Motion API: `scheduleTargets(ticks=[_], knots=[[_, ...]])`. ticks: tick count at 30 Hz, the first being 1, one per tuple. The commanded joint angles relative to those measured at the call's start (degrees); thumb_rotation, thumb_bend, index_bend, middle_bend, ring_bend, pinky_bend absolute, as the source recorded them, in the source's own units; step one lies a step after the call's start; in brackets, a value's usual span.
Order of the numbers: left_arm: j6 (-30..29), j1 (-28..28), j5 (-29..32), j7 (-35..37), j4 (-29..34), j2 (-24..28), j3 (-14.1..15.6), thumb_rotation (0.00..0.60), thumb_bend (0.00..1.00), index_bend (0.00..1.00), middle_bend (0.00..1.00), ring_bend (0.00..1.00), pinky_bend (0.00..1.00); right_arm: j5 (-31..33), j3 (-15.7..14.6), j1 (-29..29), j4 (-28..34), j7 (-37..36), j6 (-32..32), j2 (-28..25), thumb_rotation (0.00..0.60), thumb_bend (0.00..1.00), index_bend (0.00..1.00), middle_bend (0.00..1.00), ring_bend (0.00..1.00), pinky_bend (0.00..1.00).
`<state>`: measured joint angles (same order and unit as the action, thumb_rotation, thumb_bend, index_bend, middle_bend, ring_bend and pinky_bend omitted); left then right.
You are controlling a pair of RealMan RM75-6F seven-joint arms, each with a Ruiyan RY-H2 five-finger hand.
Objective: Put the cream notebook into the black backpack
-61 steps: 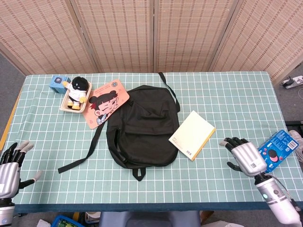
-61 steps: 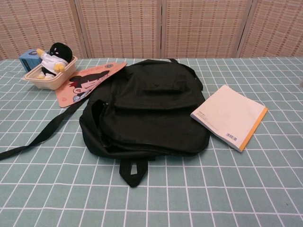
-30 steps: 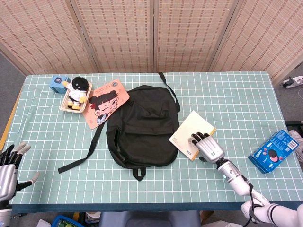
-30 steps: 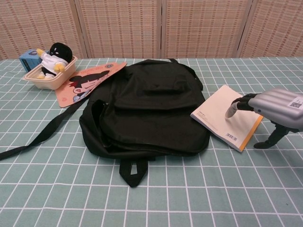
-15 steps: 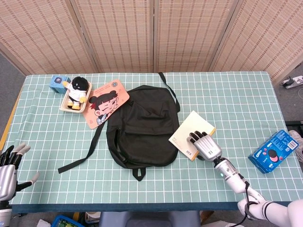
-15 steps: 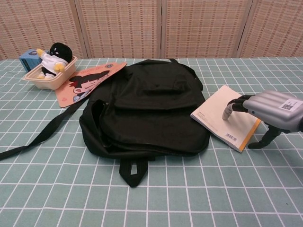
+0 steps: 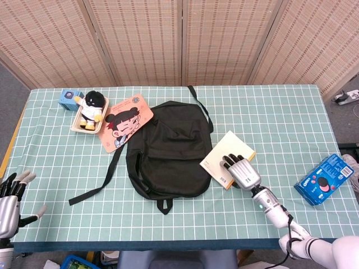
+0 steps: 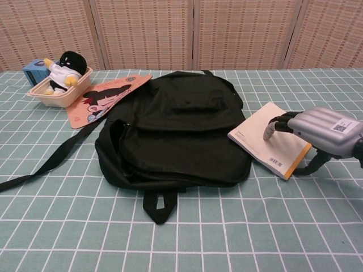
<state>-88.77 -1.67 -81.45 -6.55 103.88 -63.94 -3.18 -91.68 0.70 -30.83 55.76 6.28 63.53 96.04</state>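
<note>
From the head view, the cream notebook [image 7: 226,157] lies on the table just right of the black backpack [image 7: 164,149], outside it. The right hand [image 7: 242,171] rests over its near corner, fingers spread, gripping nothing. The left hand [image 7: 11,196] hangs open at the table's left edge. In the chest view, a beige tray [image 8: 55,90] holds a plush doll [image 8: 64,69].
</note>
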Motion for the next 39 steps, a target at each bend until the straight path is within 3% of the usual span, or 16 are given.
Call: scheduleTargets(ticks=[1,12,26,39], knots=[[0.1,0.0,-0.1,0.0,0.0,0.0,0.0,0.600,0.22,0.22,0.12,0.01,0.07,-0.1,-0.1,0.0,-0.4,-0.6,0.4,0.3,0.600,0.13,0.25,0.21,0.18,0.33],[0.7,-0.1,-0.1,0.2,0.2,0.0,0.1,0.600,0.22,0.22,0.11,0.01,0.07,-0.8,-0.1,-0.2,-3.3,-3.2,2.8,1.9,0.600,0.17,0.25,0.21,0.18,0.33],[1.1,-0.1,-0.1,1.0,0.6,0.3,-0.1,0.600,0.22,0.22,0.11,0.01,0.07,-2.9,0.4,-0.7,-11.5,-8.8,9.6,6.1,0.600,0.38,0.25,0.25,0.18,0.33],[2.0,-0.6,-0.1,1.9,0.9,0.6,-0.2,0.600,0.22,0.22,0.11,0.01,0.07,-0.7,3.2,-1.0,-13.6,-11.6,12.5,7.8,0.600,0.50,0.28,0.30,0.22,0.33]])
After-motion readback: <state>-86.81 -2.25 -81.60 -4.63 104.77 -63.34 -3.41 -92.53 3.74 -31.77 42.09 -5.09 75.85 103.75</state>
